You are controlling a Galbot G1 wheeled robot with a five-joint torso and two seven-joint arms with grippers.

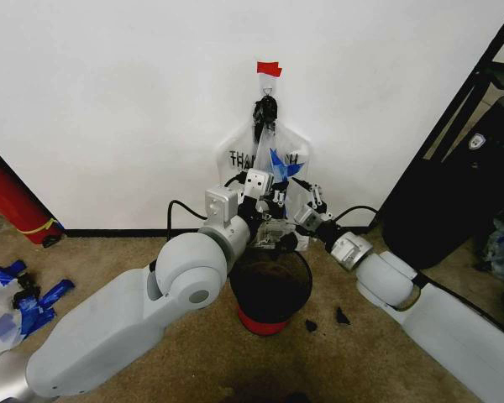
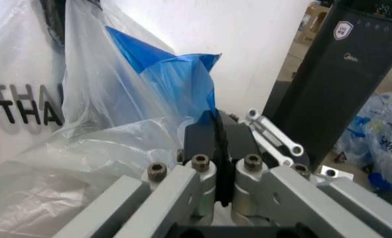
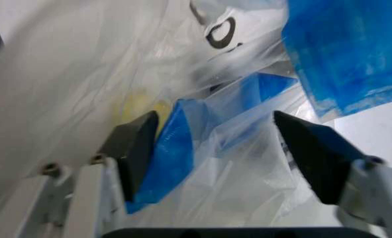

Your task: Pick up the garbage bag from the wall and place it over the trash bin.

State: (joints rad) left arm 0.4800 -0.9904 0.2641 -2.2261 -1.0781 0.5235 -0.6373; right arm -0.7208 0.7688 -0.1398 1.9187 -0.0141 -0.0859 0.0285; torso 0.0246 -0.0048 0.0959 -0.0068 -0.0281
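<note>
The wall (image 1: 109, 109) is plain white with a black baseboard, and near its middle a small hook under a patch of red tape (image 1: 269, 68) carries a clear "THANK YOU" bag (image 2: 17, 99), which hangs flat against the paint. In front of it hangs the garbage bag (image 1: 279, 164), the thin clear one with blue handle tips, so its folds drape down toward the trash bin (image 1: 270, 290), a small round dark bin with a red base standing on the carpet just below. That placement reads as deliberate: the bin sits directly under the hanging plastic, so the bag needs only to be drawn off and opened over the rim. A large black appliance (image 1: 454, 193) stands well apart at the robot's right and plays no part. Both arms reach forward and inward over the small bin, elbows out, wrists converging at the bag's lower part. The left gripper (image 2: 217, 148) has its two dark pads pressed together with a blue strip of the bag's plastic caught between them, so it appears clamped on the bag. The right gripper (image 3: 216, 153) is spread wide, its dark fingers (image 3: 135, 148) standing on either side of a blue handle fold and clear film that lie in the gap, touching or nearly touching one pad; it has not closed on anything. My judgement is that one side is secured while the other is being lined up.
</note>
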